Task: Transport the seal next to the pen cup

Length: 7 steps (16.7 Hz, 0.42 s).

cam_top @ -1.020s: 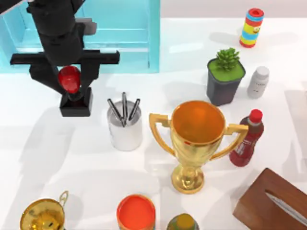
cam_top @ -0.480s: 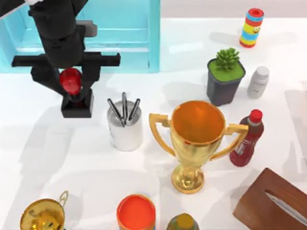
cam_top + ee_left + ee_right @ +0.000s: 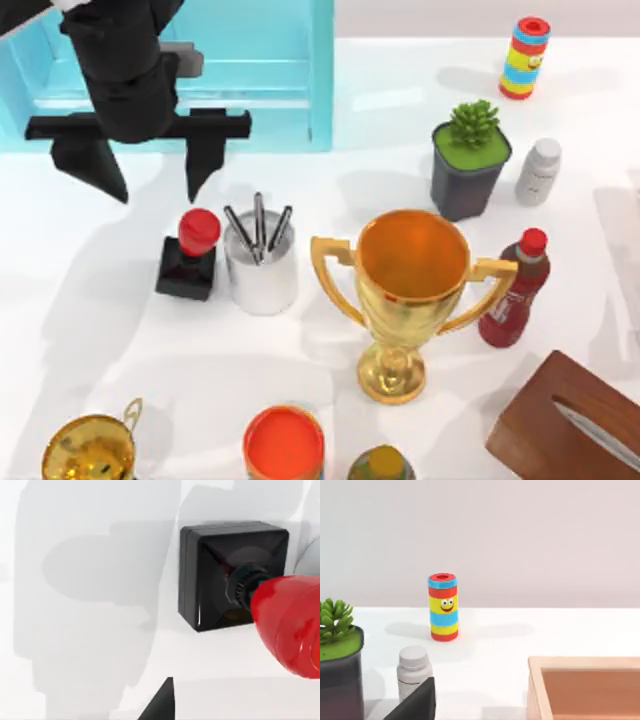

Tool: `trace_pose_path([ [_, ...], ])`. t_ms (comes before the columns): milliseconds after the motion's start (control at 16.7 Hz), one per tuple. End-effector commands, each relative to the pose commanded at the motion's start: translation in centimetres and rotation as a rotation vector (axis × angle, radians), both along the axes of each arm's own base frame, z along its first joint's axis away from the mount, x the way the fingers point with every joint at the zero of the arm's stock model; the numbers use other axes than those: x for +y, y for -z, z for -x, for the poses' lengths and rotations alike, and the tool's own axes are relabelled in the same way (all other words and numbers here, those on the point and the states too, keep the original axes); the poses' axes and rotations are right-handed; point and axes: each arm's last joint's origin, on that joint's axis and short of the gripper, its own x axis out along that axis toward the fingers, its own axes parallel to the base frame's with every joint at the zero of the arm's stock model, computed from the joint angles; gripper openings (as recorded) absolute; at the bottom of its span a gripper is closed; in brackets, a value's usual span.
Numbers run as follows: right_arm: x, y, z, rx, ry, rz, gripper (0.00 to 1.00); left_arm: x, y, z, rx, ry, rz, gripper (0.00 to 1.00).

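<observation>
Top view: seal [image 3: 189,257] stands upright on the table just left of the pen cup [image 3: 261,264], apparently touching, black block down, red knob up. Left gripper [image 3: 152,170] hangs above and behind it, jaws spread, holding nothing. Risk: a careless withdrawal could clip the knob and topple the seal.

Striped smiley can [image 3: 443,607], white bottle [image 3: 413,672], potted succulent [image 3: 337,665], wooden box [image 3: 585,687].
</observation>
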Motion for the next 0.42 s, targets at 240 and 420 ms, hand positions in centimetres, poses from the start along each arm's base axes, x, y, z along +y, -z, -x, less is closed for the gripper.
trace_pose_path([
  [240, 0.00, 0.00, 0.00, 0.000, 0.000, 0.000, 1.00, 0.00, 0.00, 0.00, 0.000, 0.000, 0.000, 1.00],
  [420, 0.00, 0.00, 0.00, 0.000, 0.000, 0.000, 1.00, 0.00, 0.00, 0.00, 0.000, 0.000, 0.000, 1.00],
])
